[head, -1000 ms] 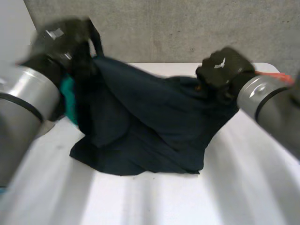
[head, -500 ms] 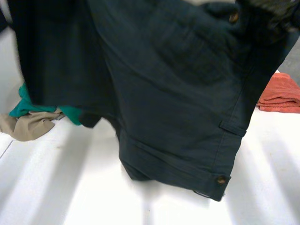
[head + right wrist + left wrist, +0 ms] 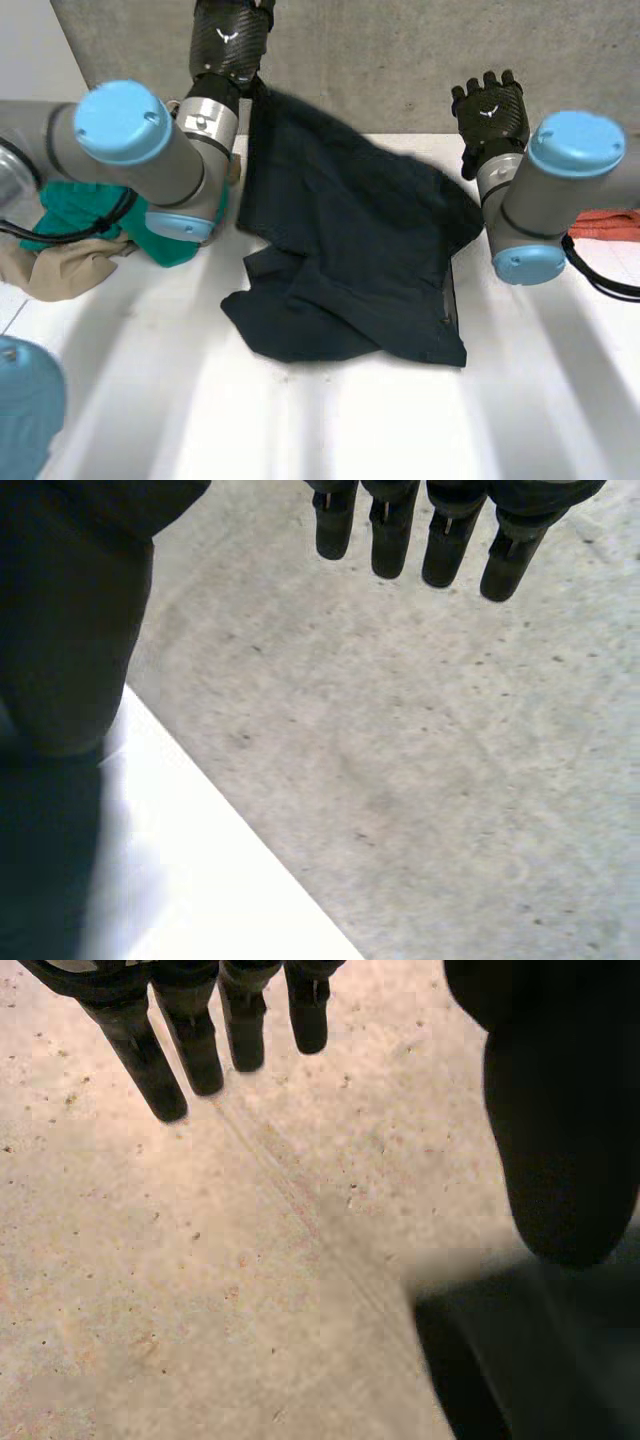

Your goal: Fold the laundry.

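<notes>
A dark navy garment (image 3: 350, 260) lies crumpled on the white table (image 3: 300, 420), its far left part still standing up close to my left arm. My left hand (image 3: 228, 40) is raised above the garment's far left corner, in front of the wall. Its fingers (image 3: 190, 1030) are straight and hold nothing, with a dark piece of the garment (image 3: 520, 1370) beyond the thumb. My right hand (image 3: 488, 105) is raised above the garment's far right edge. There too the fingers (image 3: 440, 540) are straight and empty.
A green cloth (image 3: 70, 215) and a beige cloth (image 3: 60, 270) lie heaped at the table's left side. An orange-red cloth (image 3: 610, 222) sits at the right edge. A concrete wall (image 3: 400, 50) stands right behind the table.
Both hands held the dark garment up in the air; now both have opened and let go. The garment has dropped onto the table.
</notes>
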